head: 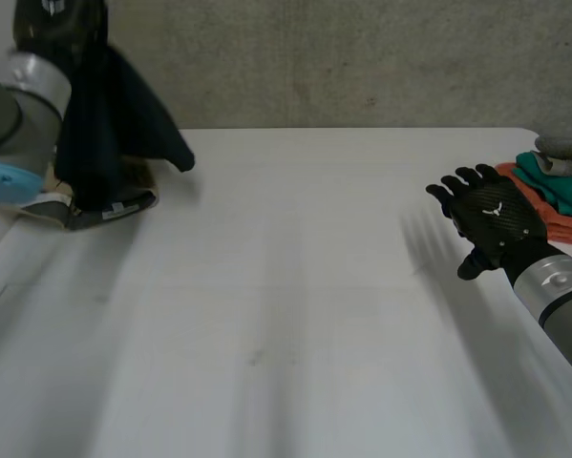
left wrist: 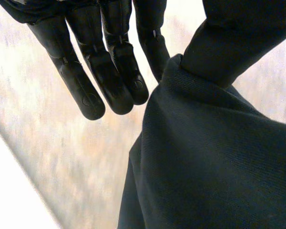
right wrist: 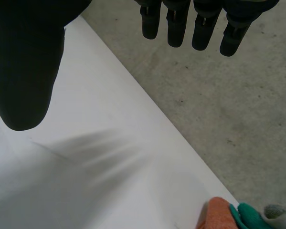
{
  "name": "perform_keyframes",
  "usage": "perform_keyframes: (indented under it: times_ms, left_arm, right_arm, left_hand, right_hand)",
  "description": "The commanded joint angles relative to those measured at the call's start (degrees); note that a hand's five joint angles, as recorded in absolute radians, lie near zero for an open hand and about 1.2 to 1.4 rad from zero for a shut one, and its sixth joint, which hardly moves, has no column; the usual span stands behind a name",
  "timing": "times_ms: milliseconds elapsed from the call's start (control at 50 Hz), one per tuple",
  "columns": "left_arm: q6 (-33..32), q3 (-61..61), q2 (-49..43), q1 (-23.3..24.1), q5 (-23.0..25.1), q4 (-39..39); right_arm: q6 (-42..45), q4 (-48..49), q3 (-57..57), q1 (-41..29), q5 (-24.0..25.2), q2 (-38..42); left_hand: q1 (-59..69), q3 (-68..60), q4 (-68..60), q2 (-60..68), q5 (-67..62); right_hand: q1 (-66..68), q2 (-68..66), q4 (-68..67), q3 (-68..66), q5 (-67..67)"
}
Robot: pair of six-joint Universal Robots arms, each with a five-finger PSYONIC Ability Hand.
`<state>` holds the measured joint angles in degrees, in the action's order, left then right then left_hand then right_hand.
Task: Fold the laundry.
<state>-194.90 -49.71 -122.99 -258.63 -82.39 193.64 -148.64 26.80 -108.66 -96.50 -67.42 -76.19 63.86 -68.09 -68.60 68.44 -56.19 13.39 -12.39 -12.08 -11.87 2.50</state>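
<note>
A dark navy garment (head: 114,124) hangs from my left hand (head: 61,24) at the table's far left, its lower end resting on a small heap there. In the left wrist view the thumb pinches the garment's (left wrist: 209,162) edge against a finger of that hand (left wrist: 109,62), while the other fingers stay straight. My right hand (head: 491,221) hovers palm down over the table's right side with fingers spread and nothing in them. Its fingertips (right wrist: 205,24) reach towards the table's far edge.
A light beige item (head: 47,208) lies under the hanging garment. At the right edge lies a pile of orange (head: 562,224), teal (head: 558,186) and grey (head: 567,148) cloths, the orange one (right wrist: 217,214) beyond my right hand. The white table (head: 286,315) ends at a concrete wall.
</note>
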Motion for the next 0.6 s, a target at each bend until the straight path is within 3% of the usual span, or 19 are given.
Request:
perform_keyframes:
  times_ms: [20,140,240,480,560,600]
  left_arm:
    - [6.81,-11.00,19.96,6.47,1.09,1.12]
    - [7.17,-15.76,22.54,12.88,1.88,1.83]
    - [6.82,-18.13,20.43,15.00,1.89,1.83]
    - [3.31,-17.88,1.28,16.76,-0.22,0.78]
    - [-1.25,-19.45,-0.76,17.37,-1.80,-1.85]
    - [-2.14,-20.68,-0.23,17.81,-2.07,-2.56]
  right_arm:
    - [-0.33,0.27,0.29,0.17,-2.45,-0.54]
    - [-0.51,0.27,0.20,0.17,-3.86,-1.33]
    - [-0.60,0.09,0.02,0.08,-4.03,-2.03]
    - [-0.60,-0.61,0.02,-0.01,-4.12,-2.38]
    - [-0.69,-2.36,0.20,-0.09,-4.47,-2.38]
    - [-1.04,-3.94,0.55,-0.35,-5.43,-2.38]
  left_hand:
    - [16.14,-11.91,-11.40,11.56,-13.81]
    - [16.14,-11.91,-11.40,11.56,-13.81]
    - [16.14,-11.91,-11.40,11.56,-13.81]
    - [16.14,-11.91,-11.40,11.56,-13.81]
    - [-23.25,27.47,27.99,-27.83,25.57]
    - [-26.55,30.77,31.29,-31.13,28.88]
  right_hand:
    - [-3.39,2.39,2.08,1.87,-2.50]
    - [-3.39,2.39,2.08,1.87,-2.50]
    - [-3.39,2.39,2.08,1.87,-2.50]
    - [-3.39,2.39,2.08,1.87,-2.50]
    - [-3.39,2.39,2.08,1.87,-2.50]
    - [-3.39,2.39,2.08,1.87,-2.50]
